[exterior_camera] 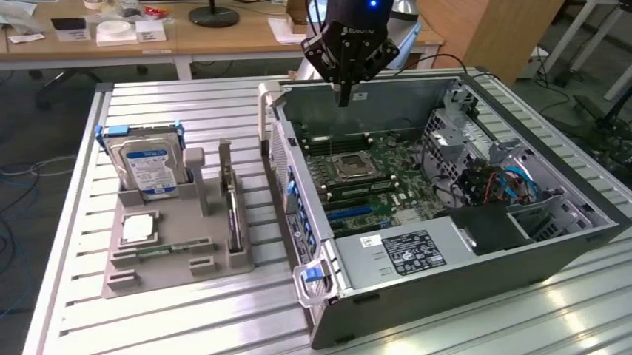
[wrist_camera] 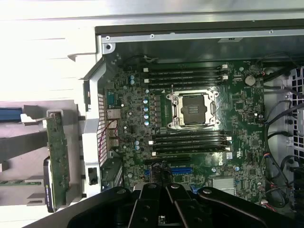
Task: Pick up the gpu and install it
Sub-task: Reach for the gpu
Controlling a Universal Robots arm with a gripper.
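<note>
Black jaws pinched together, holding nothing, above inside of open computer case [exterior_camera: 474, 274] | motherboard [exterior_camera: 395, 170] at 5 o'clock of jaws | gpu [exterior_camera: 233, 218] on edge in grey holder [exterior_camera: 158, 266] on table [exterior_camera: 197, 318], 7 o'clock of jaws, exterior view

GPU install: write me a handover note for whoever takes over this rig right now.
End effector: shut, holding nothing, hanging over the open computer case.
GPU: standing on edge in the grey holder, apart from the end effector, on the exterior view's left of the case, near the hard drive.
Done: nothing yet; the GPU has not been picked up.
Left: picking up the GPU and installing it on the motherboard.
</note>
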